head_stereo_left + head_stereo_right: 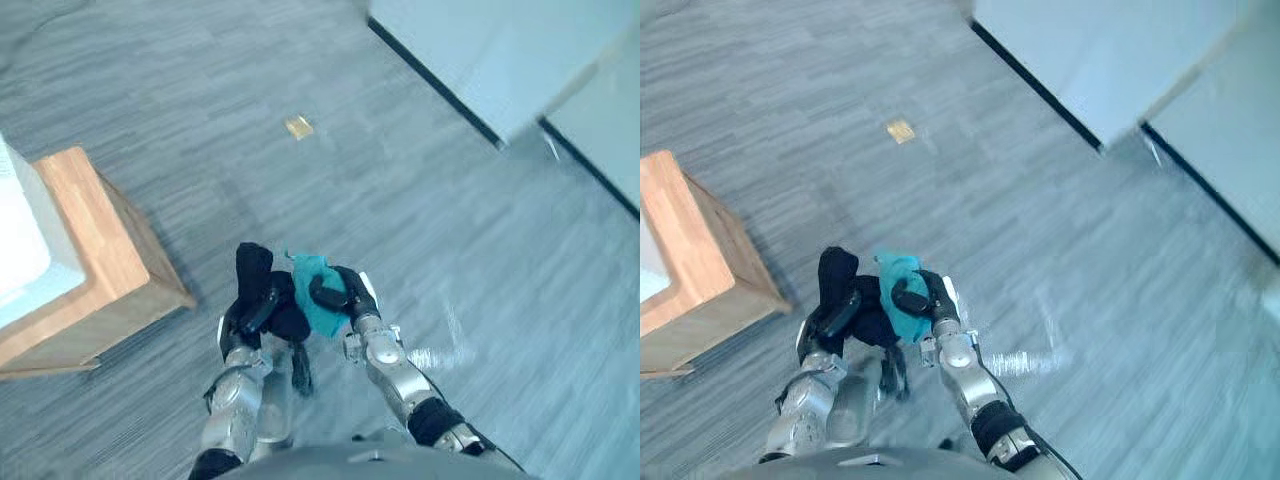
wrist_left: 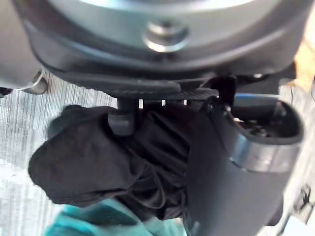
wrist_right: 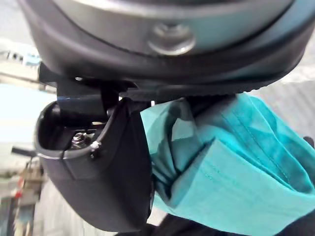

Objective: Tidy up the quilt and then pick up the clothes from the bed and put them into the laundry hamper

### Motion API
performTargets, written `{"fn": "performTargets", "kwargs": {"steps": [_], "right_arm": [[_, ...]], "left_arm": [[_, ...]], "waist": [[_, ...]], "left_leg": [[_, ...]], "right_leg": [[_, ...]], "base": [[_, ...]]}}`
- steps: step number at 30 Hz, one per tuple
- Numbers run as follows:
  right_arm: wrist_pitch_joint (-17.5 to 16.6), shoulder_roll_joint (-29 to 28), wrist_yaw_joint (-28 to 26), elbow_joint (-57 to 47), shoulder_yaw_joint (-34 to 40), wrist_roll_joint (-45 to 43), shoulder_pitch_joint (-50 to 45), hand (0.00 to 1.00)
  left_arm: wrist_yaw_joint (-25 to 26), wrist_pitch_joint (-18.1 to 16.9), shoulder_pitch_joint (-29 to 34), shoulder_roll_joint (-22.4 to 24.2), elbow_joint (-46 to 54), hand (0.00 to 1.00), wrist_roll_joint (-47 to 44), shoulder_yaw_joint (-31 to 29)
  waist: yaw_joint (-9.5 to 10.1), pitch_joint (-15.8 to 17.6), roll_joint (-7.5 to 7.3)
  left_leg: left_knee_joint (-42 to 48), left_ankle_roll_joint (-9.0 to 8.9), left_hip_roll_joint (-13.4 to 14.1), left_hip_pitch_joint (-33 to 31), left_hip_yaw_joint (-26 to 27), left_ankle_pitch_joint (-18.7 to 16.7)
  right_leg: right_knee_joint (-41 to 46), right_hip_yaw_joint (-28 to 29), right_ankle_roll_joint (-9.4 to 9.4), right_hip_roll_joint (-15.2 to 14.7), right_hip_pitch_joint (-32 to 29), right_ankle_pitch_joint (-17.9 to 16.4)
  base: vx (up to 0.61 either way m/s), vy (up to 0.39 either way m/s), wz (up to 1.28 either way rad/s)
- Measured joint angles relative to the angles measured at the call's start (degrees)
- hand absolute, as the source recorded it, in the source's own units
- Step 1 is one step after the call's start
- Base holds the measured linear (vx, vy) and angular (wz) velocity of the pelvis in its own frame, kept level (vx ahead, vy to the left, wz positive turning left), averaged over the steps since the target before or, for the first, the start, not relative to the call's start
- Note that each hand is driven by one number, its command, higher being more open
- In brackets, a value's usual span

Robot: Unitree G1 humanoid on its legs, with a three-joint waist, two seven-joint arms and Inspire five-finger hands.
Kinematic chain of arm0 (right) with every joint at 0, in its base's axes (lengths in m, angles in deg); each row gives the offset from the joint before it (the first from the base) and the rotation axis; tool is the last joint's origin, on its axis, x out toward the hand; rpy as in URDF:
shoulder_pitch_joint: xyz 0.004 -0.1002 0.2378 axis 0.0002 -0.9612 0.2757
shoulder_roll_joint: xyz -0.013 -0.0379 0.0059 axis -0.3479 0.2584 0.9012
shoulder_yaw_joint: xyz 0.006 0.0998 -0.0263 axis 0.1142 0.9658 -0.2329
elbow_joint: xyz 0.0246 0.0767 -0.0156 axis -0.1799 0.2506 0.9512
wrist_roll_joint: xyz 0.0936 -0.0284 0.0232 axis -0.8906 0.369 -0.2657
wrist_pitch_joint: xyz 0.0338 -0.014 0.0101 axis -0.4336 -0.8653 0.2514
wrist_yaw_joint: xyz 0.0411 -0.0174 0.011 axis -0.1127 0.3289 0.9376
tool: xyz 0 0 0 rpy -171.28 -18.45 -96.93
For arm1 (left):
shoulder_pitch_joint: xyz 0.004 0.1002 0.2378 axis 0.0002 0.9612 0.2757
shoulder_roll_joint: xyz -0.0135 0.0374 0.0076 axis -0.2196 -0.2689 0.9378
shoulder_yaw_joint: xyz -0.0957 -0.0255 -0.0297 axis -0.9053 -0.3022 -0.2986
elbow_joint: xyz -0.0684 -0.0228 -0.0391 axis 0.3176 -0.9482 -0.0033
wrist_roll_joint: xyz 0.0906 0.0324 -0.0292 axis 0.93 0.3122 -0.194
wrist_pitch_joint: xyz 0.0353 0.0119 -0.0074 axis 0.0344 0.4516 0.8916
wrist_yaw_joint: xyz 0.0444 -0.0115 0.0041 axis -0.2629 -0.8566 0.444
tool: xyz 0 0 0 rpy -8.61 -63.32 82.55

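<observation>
clothes [image 1: 303, 308] ride in my hands above the floor [image 1: 450, 200], beside the wooden stand: left hand [image 2: 231, 196] clutches the black garment [image 2: 83, 167], right hand [image 3: 113, 177] the teal garment [image 3: 236, 167]. i judge this the carry; next, find the hamper and release.

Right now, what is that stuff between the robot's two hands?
Two bunched garments, touching each other: black cloth gripped by the left hand and teal cloth gripped by the right hand. Both eye views show this.
</observation>
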Motion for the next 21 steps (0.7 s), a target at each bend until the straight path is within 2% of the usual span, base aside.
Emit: {"fn": "performTargets", "kwargs": {"steps": [1, 2, 3, 4, 5, 6, 7, 8, 9, 10, 11, 12, 13, 14, 15, 16, 17, 18, 19, 21], "right_arm": [[-0.2, 2.6, -2.8, -2.8, 0.3, 1.2, -1.7, 0.00], [-1.2, 7.0, -4.9, -10.2, 1.3, 1.2, -6.2, 0.00], [-2.0, 8.9, -5.8, -13.9, 2.1, 1.1, -8.7, 0.00], [-4.0, 11.0, -7.3, -18.2, 3.8, 0.8, -12.6, 0.00], [-5.4, 12.0, -8.4, -19.4, 5.1, 0.7, -14.2, 0.00], [-5.4, 12.2, -8.6, -19.8, 5.4, 0.5, -14.6, 0.00], [-5.3, 12.2, -8.7, -20.0, 5.5, -0.7, -14.9, 0.00], [-5.3, 12.0, -8.7, -20.0, 5.4, -0.5, -14.9, 0.00], [-5.3, 11.4, -8.9, -20.4, 4.8, -0.5, -15.3, 0.00], [-5.2, 10.0, -9.3, -22.0, 4.4, -0.4, -16.9, 0.00], [-5.2, 9.8, -9.4, -23.2, 4.2, -0.4, -17.7, 0.00], [-5.0, 10.8, -9.7, -23.7, 3.9, -0.4, -16.8, 0.00], [-4.7, 10.7, -10.2, -24.2, 3.9, -0.5, -15.9, 0.00], [-4.6, 10.5, -10.0, -24.6, 4.0, -0.6, -14.7, 0.00], [-4.6, 10.5, -9.8, -24.7, 4.0, -0.8, -14.6, 0.00], [-4.4, 10.5, -9.2, -24.7, 3.9, -1.5, -14.9, 0.00], [-4.4, 10.4, -8.8, -25.1, 3.9, -1.8, -15.4, 0.00], [-4.4, 10.4, -8.6, -25.7, 3.8, -2.4, -15.3, 0.00], [-4.4, 10.3, -8.2, -27.7, 3.8, -3.6, -15.2, 0.00], [-4.4, 10.1, -8.0, -30.0, 4.0, -4.0, -14.2, 0.00]], "left_arm": [[0.6, -0.1, 1.2, 0.2, 0.6, 0.00, 0.0, 0.1], [0.5, -0.9, 2.0, 0.0, 1.6, 0.00, 0.1, 0.8], [0.5, -1.5, 2.4, 0.0, 2.2, 0.00, 0.3, 1.2], [0.5, -2.5, 3.5, -0.2, 3.7, 0.00, 0.4, 1.4], [0.5, -3.3, 4.3, -0.8, 4.9, 0.00, 0.7, 1.7], [0.3, -3.6, 4.2, -1.1, 5.0, 0.00, 0.8, 1.8], [0.0, -3.6, 4.0, -1.3, 5.0, 0.00, 1.2, 1.8], [0.0, -3.6, 4.0, -1.3, 5.0, 0.00, 1.9, 1.8], [-0.3, -3.6, 4.9, -1.4, 5.5, 0.00, 3.0, 1.8], [-0.7, -3.6, 6.9, -1.9, 7.7, 0.00, 3.6, 2.1], [-1.1, -3.6, 7.7, -2.0, 8.3, 0.00, 4.6, 2.1], [-1.7, -3.4, 8.2, 0.2, 8.2, 0.00, 5.0, 1.5], [-2.3, -3.4, 9.2, 2.0, 8.4, 0.00, 4.8, 1.1], [-2.7, -3.1, 9.4, 2.2, 8.4, 0.00, 4.8, 1.7], [-2.8, -2.8, 9.4, 2.2, 8.4, 0.00, 4.8, 1.8], [-2.9, -2.2, 9.7, 1.8, 8.4, 0.00, 4.8, 1.7], [-3.1, -2.2, 10.6, 1.8, 9.1, 0.00, 4.8, 1.7], [-3.3, -2.2, 11.2, 1.8, 9.9, 0.00, 4.8, 1.7], [-3.7, -2.2, 12.2, 1.8, 11.8, 0.00, 4.8, 1.7], [-4.2, -2.3, 12.5, 1.9, 13.9, 0.00, 4.7, 1.5]], "waist": [[-1.42, -0.2, 1.15], [-1.93, 0.0, 2.21], [-1.88, 0.2, 2.64], [-2.59, 0.1, 3.27], [-3.84, 0.0, 3.41], [-4.14, 0.0, 3.45], [-4.07, 0.1, 3.45], [-3.97, 0.1, 3.45], [-4.20, 0.1, 3.32], [-4.79, -0.6, 2.20], [-5.26, -1.1, 2.54], [-4.98, -2.2, 6.16], [-4.37, -2.5, 6.88], [-4.88, -2.4, 6.95], [-5.36, -2.3, 6.87], [-5.38, -1.7, 6.79], [-4.35, -1.3, 6.41], [-3.87, -1.1, 6.18], [-3.20, -1.0, 6.10], [-2.45, -1.0, 6.01]], "left_leg": [[-3.9, -1.06, -1.3, 4.2, -4.8, 0.5], [-6.4, -1.87, -2.1, 7.4, -9.7, 0.8], [-7.2, -2.30, -2.4, 8.7, -12.3, 0.9], [-8.5, -3.33, -2.5, 10.6, -17.1, 0.5], [-9.0, -5.14, -2.2, 11.9, -21.4, -0.2], [-9.0, -6.30, -2.0, 12.6, -23.2, -0.9], [-8.9, -9.25, -1.2, 14.7, -25.8, -2.6], [-8.7, -10.80, -0.5, 15.9, -26.9, -3.6], [-7.7, -14.18, 1.1, 18.5, -29.1, -5.9], [-6.4, -16.24, 2.2, 20.5, -31.9, -9.2], [-5.2, -16.54, 3.7, 21.0, -33.6, -11.0], [-2.1, -17.66, 9.2, 19.8, -34.5, -11.8], [2.8, -18.16, 11.3, 16.7, -34.6, -8.8], [10.7, -17.69, 12.4, 11.3, -34.0, -3.4], [15.8, -16.80, 13.0, 8.2, -32.9, 0.5], [24.7, -15.69, 14.6, 4.2, -29.1, 4.3], [30.9, -15.68, 13.9, 2.1, -25.3, 1.6], [32.8, -15.68, 13.0, 1.0, -24.1, 0.3], [34.4, -16.25, 10.4, -2.4, -21.8, -1.9], [33.0, -16.13, 8.4, -7.7, -17.9, -3.5]], "right_leg": [[-2.7, -0.3, 0.26, -0.2, -2.4, -1.5], [-7.2, 0.1, 0.16, -0.5, -5.3, -3.8], [-10.1, 0.5, 0.17, -0.2, -6.7, -4.7], [-18.4, 2.2, 0.18, 0.0, -9.6, -5.7], [-29.9, 4.4, 1.08, -0.1, -11.8, -5.2], [-35.6, 6.1, 1.98, 0.0, -12.7, -4.4], [-44.3, 10.4, 4.17, -0.1, -14.5, -1.7], [-47.4, 12.9, 5.06, 0.0, -14.9, 0.1], [-51.5, 16.1, 5.53, 0.0, -15.2, 4.0], [-50.9, 17.7, 5.14, -0.1, -15.2, 5.1], [-47.0, 18.5, 6.27, 1.0, -15.9, 11.2], [-39.4, 16.7, 3.27, 4.4, -17.7, 6.3], [-36.8, 13.8, 1.09, 5.9, -18.3, 2.9], [-37.4, 11.4, -0.32, 6.9, -17.0, 1.7], [-38.8, 10.3, -0.87, 7.3, -15.5, 1.4], [-42.9, 8.7, -1.60, 8.6, -10.1, 1.3], [-46.9, 8.1, -2.20, 9.6, -4.5, 1.6], [-48.3, 7.7, -2.22, 9.8, -2.4, 1.6], [-50.8, 6.3, -2.61, 10.1, 0.6, 1.4], [-53.4, 4.5, -2.77, 10.2, 3.0, 1.2]], "base": [[0.65, -0.075, 2.04], [0.65, -0.118, 2.19], [0.66, -0.218, 2.20], [0.64, -0.297, 1.99], [0.63, -0.340, 1.92], [0.63, -0.421, 1.65], [0.50, -0.391, 1.10], [0.65, -0.543, 1.30], [0.65, -0.626, 1.43], [0.64, -0.674, 1.56], [0.61, -0.686, 1.30], [0.65, -0.721, 0.67], [0.73, -0.796, 0.56], [0.49, -0.547, 0.47], [0.50, -0.486, 0.71], [0.48, -0.391, 0.59], [0.56, -0.445, 0.44], [0.43, -0.279, 0.29], [0.25, -0.142, 0.26], [0.31, -0.118, 0.38]]}}
